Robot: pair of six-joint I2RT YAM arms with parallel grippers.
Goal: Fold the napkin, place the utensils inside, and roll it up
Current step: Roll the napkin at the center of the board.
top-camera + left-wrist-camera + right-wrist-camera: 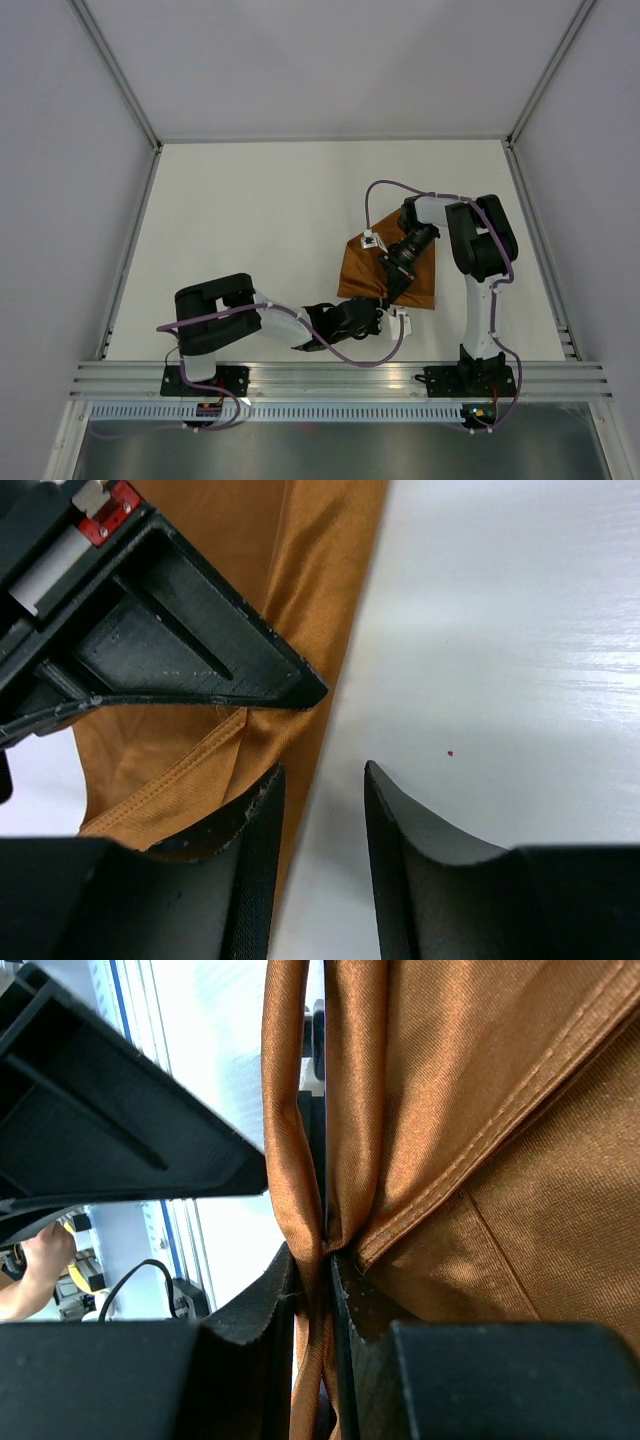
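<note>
The rust-brown napkin point(358, 272) lies folded on the white table, right of centre. My right gripper point(393, 288) reaches down onto its near edge and is shut on a bunched fold of the napkin point(470, 1140), pinched between the jaws point(325, 1260). My left gripper point(385, 318) sits just in front of that edge. It is open point(323, 767), straddling the napkin's hem point(300, 590), with one finger over cloth and one over bare table. The right gripper's finger point(200, 640) shows just above it. The knife is not in view.
An aluminium rail point(340, 378) runs along the table's near edge, holding both arm bases. White walls enclose the table point(250, 220) at the left, back and right. Purple cables loop beside both arms.
</note>
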